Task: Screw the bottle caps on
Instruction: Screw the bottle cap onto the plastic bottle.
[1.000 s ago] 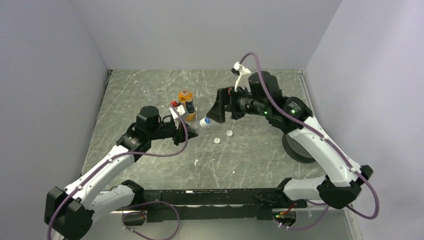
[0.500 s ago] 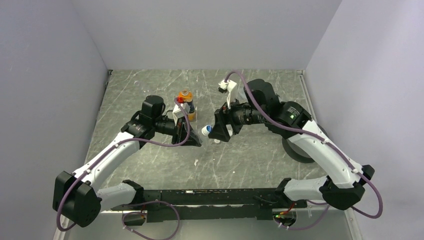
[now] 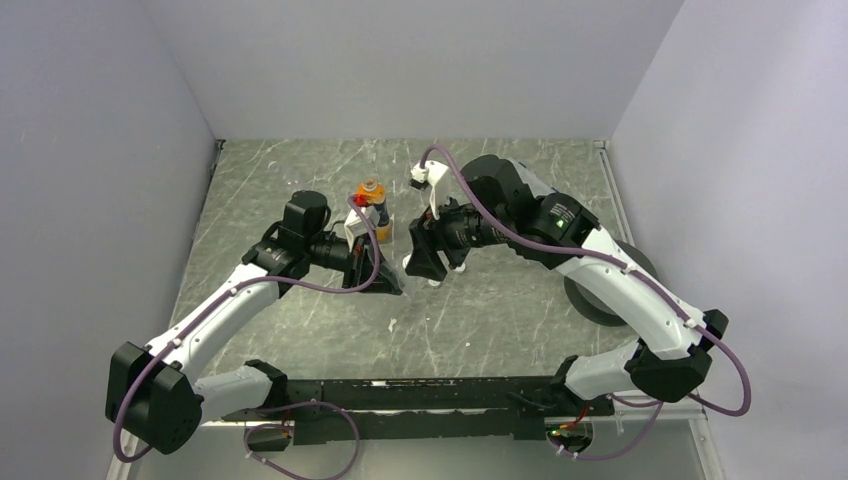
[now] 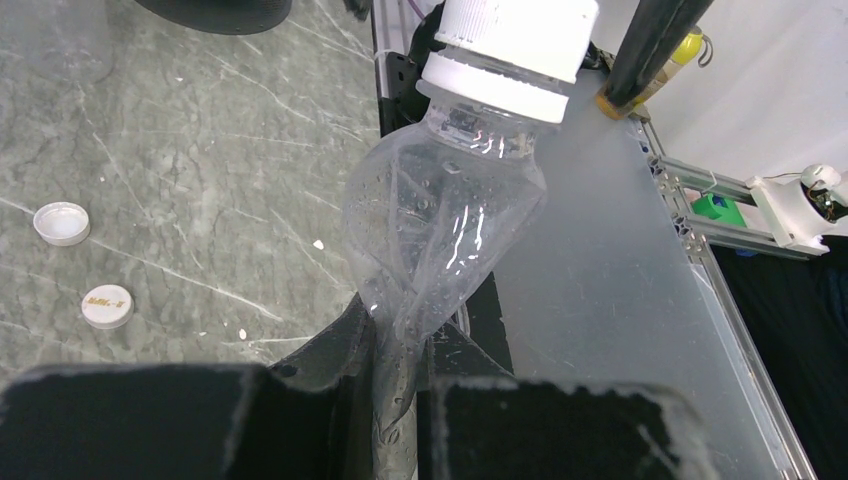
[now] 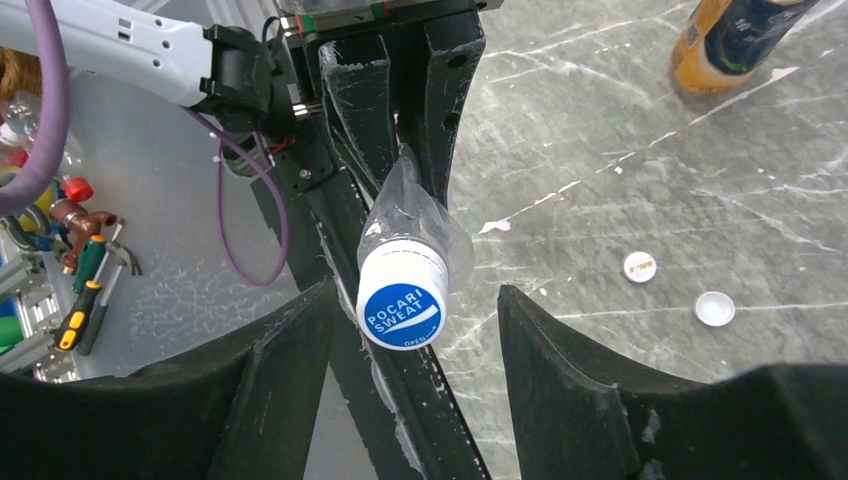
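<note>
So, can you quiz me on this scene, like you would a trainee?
1. True or false: the left tool grips the crumpled clear bottle.
2. In the right wrist view, how many loose caps lie on the table? A one, B two, C five.
3. Fill in: the right tool stands open on either side of the bottle's cap, whose top is ____.
Key: 1 true. 2 B. 3 blue.
</note>
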Controlling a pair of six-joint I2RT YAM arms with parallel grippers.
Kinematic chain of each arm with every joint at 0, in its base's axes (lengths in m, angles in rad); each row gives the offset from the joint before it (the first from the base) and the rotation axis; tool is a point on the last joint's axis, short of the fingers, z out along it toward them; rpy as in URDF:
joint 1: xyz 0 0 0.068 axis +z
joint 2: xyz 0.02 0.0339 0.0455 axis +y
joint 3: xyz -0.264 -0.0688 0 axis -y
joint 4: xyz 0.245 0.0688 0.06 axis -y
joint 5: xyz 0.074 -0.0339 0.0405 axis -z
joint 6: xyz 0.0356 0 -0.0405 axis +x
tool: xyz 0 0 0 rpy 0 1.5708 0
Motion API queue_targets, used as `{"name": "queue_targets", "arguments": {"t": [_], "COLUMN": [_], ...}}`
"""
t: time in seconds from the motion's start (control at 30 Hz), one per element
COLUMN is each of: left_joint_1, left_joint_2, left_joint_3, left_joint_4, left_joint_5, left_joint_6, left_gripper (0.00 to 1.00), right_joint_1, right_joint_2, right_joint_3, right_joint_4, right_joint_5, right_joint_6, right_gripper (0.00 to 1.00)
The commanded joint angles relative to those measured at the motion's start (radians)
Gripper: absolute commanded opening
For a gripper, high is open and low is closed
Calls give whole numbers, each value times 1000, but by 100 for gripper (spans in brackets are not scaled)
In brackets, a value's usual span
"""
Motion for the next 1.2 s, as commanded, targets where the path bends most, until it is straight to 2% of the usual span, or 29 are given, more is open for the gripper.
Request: {"name": "queue_targets", "arguments": {"t": [0.0,0.4,0.6,0.67,0.8,0.93,1.17], "left_joint_1": [5,5,5,5,5,3,-43], "left_joint_2": [3,19,17,10,-30,-99,-195], "left_joint_3": [10,12,15,18,11,-24,-87], "left_joint_4": [14,38,30,19,30,112,272], "left_joint_5": [36,27,-46,-122,-343,-574,-803], "left_joint_6": [14,-1,9,26,41,36,60], "left_gripper": [0,0,0,0,0,0,0], "right_joint_1": [13,32,33,32,31,3,-80], "right_joint_2": [-11,2,22,35,67,133,194], "right_joint_3": [65,73,87,97,116,163,124], "right_joint_4": [-14,-47,-50,-54,-37,-52,48], "right_joint_5": [52,79,94,93,78,113,113], "right_joint_6": [-16,-12,29,59,154,292,518], "right_gripper": [61,44,29,24,21,19,16]}}
